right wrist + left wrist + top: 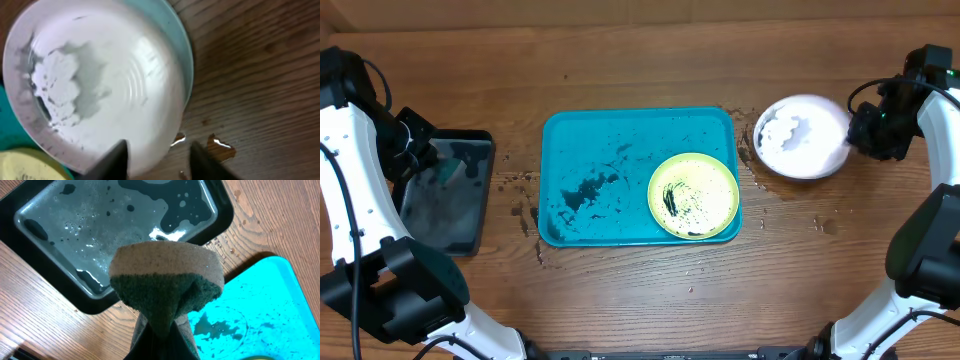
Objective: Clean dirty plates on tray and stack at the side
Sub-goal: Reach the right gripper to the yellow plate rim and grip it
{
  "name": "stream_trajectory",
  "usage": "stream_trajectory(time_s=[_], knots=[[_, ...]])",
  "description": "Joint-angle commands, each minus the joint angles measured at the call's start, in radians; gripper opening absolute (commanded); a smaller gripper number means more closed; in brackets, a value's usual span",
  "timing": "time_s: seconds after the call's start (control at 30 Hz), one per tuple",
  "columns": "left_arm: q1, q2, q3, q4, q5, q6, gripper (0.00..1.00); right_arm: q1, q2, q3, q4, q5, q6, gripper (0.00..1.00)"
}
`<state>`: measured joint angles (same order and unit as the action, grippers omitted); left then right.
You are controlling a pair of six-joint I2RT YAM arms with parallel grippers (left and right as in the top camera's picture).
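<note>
Your last dirty plate (693, 196) sits at the tray's (620, 125) right end, nearer your right gripper (160, 159), which is spread; your left gripper (161, 350) pinches the sponge (167, 285).

Left pincer (418, 152) clenched — right pincer (162, 160) spread

Right wrist view: whole frame blurred. Right gripper (159, 156) fingers smeared, cut by bottom edge. Blue plate (186, 65) mostly hidden under white plate (100, 85); only rim crescent shows. Yellow plate (25, 167) cropped at bottom-left corner. Tray (6, 125) mere sliver at left edge.

Left wrist view: sponge (165, 285) hides fingers. Black tray (225, 215) cut by top, left edges. Tray cut by right, bottom edges.

Overhead: left gripper (420, 150) dark against black tray, jaws too small to tell.
</note>
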<state>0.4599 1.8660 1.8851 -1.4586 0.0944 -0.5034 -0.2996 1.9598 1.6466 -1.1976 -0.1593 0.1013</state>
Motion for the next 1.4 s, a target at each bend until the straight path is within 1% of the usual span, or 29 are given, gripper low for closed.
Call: stream_trajectory(time_s=[0.0, 0.13, 0.2, 0.27, 0.47, 0.53, 0.57, 0.6, 0.67, 0.73, 0.8, 0.83, 0.93, 1.17, 1.37], knots=[[0.002, -0.002, -0.005, 0.002, 0.011, -0.018, 0.04, 0.029, -0.028, -0.003, -0.008, -0.105, 0.003, 0.52], [-0.001, -0.002, -0.005, 0.003, 0.011, -0.018, 0.05, 0.077, -0.028, -0.003, -0.020, -0.258, -0.005, 0.50], [-0.006, -0.002, -0.005, 0.005, 0.011, -0.018, 0.04, 0.123, -0.028, -0.003, -0.027, -0.336, -0.052, 0.48], [-0.009, -0.002, -0.005, 0.005, 0.011, -0.018, 0.04, 0.173, -0.028, -0.003, -0.035, -0.336, -0.061, 0.48], [-0.009, -0.002, -0.005, 0.004, 0.011, -0.018, 0.04, 0.369, -0.027, -0.011, -0.029, -0.165, -0.075, 0.48], [-0.009, -0.002, -0.005, 0.004, 0.012, -0.018, 0.04, 0.430, -0.027, -0.023, -0.007, -0.106, -0.074, 0.44], [-0.010, -0.002, -0.005, 0.003, 0.013, -0.018, 0.04, 0.460, -0.027, -0.030, 0.003, -0.067, -0.069, 0.44], [-0.010, -0.002, -0.005, 0.003, 0.015, -0.018, 0.04, 0.483, -0.027, -0.039, 0.011, -0.029, -0.058, 0.44], [-0.010, -0.002, -0.005, 0.001, 0.028, -0.017, 0.04, 0.529, -0.027, -0.069, 0.017, 0.071, 0.010, 0.44], [-0.010, -0.002, -0.005, 0.001, 0.030, -0.017, 0.04, 0.566, -0.027, -0.106, 0.018, 0.107, 0.055, 0.43], [-0.010, -0.002, -0.005, 0.001, 0.030, -0.017, 0.04, 0.587, -0.027, -0.135, 0.030, 0.106, 0.065, 0.42], [-0.010, -0.002, -0.005, 0.003, 0.030, -0.017, 0.04, 0.605, -0.027, -0.166, 0.048, 0.106, 0.068, 0.39], [-0.010, -0.002, -0.005, 0.004, 0.030, -0.017, 0.04, 0.620, -0.027, -0.195, 0.074, 0.106, 0.093, 0.35], [-0.010, -0.002, -0.005, 0.004, 0.030, -0.017, 0.04, 0.620, -0.027, -0.251, 0.124, 0.106, 0.109, 0.35], [-0.010, -0.002, -0.005, 0.003, 0.030, -0.017, 0.04, 0.620, -0.026, -0.253, 0.142, 0.114, 0.108, 0.35]])
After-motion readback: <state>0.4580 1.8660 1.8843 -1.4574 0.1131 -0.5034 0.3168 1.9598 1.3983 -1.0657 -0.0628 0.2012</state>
